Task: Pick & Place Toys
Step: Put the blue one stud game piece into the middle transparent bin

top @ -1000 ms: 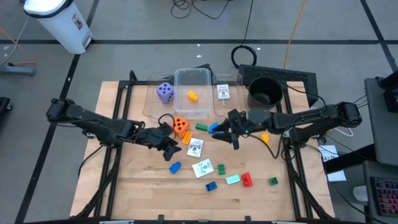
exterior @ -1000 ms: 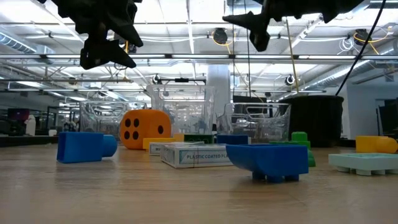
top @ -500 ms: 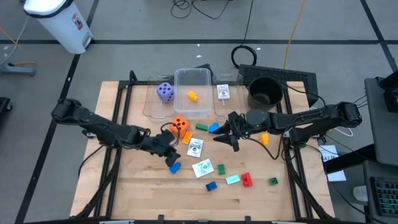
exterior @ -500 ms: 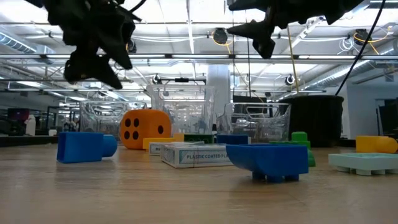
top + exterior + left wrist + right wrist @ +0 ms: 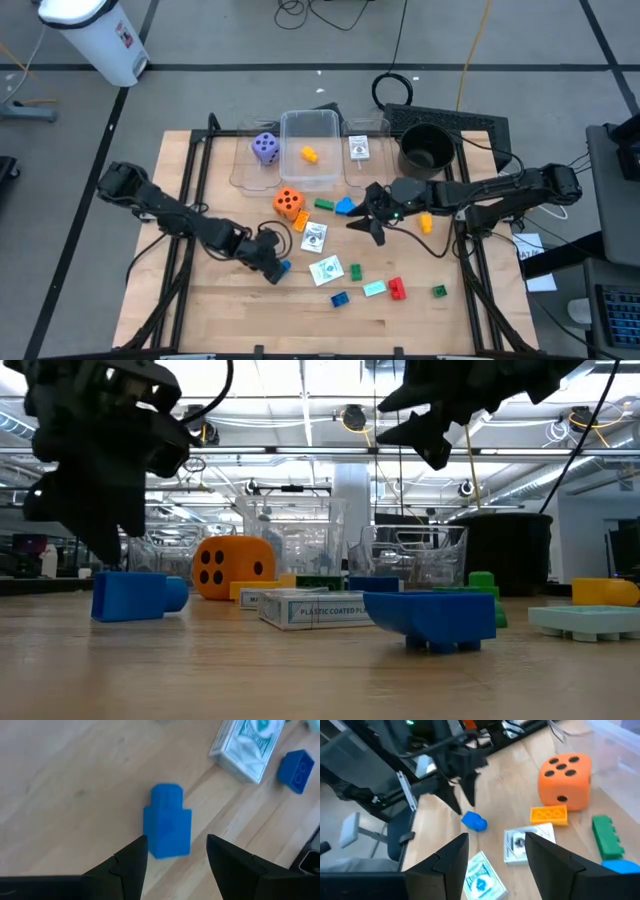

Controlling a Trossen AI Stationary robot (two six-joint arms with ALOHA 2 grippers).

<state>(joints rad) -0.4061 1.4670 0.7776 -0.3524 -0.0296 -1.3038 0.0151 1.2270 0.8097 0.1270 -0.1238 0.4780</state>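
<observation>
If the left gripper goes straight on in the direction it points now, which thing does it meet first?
Most likely the blue block: it lies directly ahead of the open left gripper, framed between its fingers, not yet touched.

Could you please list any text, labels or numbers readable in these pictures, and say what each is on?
"PLASTIC COATED PL…", cut off: on the side of the white card box in the low view.
Teal-printed card box: print too blurred to read.
Card by the clear tub: too small to read.
Orange die: dots only, no numerals.
</observation>
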